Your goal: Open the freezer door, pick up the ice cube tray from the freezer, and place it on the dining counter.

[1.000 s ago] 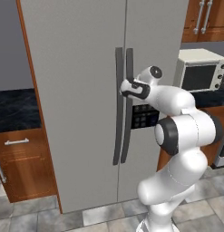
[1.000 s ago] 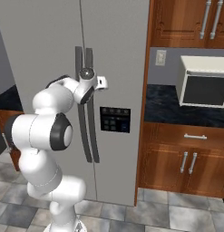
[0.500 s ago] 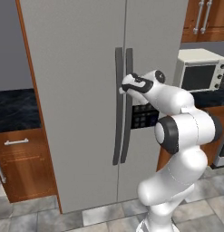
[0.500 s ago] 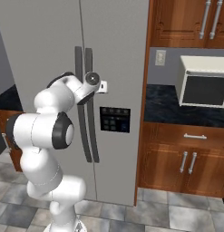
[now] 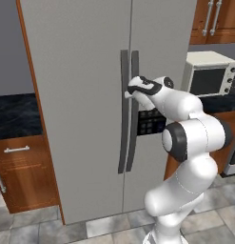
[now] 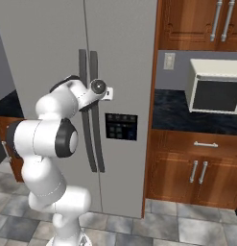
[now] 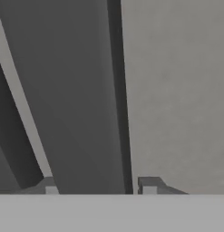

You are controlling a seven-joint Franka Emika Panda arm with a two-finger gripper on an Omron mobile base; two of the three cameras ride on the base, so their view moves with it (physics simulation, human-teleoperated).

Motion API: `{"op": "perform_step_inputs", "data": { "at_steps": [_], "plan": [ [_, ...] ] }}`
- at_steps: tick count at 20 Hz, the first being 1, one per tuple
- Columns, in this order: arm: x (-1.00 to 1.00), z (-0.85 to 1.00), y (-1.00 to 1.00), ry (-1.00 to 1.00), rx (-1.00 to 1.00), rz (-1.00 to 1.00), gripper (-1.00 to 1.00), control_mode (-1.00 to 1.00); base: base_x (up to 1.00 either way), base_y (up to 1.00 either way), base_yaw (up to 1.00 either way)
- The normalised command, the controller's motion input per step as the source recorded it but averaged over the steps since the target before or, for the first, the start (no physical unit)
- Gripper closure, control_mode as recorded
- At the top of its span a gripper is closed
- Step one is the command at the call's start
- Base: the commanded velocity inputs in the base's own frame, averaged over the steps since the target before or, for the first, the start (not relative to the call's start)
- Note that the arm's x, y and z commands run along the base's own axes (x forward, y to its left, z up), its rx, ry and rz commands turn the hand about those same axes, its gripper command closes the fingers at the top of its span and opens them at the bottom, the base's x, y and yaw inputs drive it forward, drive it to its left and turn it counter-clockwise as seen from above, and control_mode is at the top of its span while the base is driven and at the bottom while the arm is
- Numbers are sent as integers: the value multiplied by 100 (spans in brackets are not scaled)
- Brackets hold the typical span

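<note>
The freezer [image 5: 81, 71] stands shut, both tall grey doors flush. The freezer door [image 5: 161, 38] [image 6: 124, 57] is the right-hand one, with a dark control panel [image 5: 151, 121]. My gripper [image 5: 130, 91] [image 6: 95, 91] [image 7: 100, 186] sits at chest height on this door's slim dark handle [image 5: 133, 143] [image 6: 97, 144]. In the hand view the handle [image 7: 81, 113] runs up between my two fingertips [image 7: 149, 185], which press in on it from either side. The ice cube tray is hidden behind the doors. The dining counter is out of view.
The other door's handle [image 5: 123, 133] runs close beside the gripped one. A white microwave [image 5: 207, 76] [image 6: 213, 89] sits on a black counter to the right, above wooden cabinets [image 6: 187, 173]. Another black counter with a wooden cabinet [image 5: 19, 162] is at the left. The floor is grey tile.
The hand has pushed forward onto the right-hand handle and its fingers have drawn in around it. The doors have not moved.
</note>
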Motion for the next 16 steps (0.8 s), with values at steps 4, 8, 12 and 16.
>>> {"op": "perform_step_inputs", "data": {
  "at_steps": [4, 8, 12, 16],
  "plan": [
    [1, 0, 10, 2, -6, 0, 100, -100, 0, 0, 0],
    [-63, 16, -4, 7, -11, 0, 100, -100, 0, 0, 0],
    [-83, 33, -48, 2, -3, 1, 100, -100, 0, 0, 0],
    [-100, 30, -80, 0, 0, 0, 100, -100, 0, 0, 0]
  ]
}}
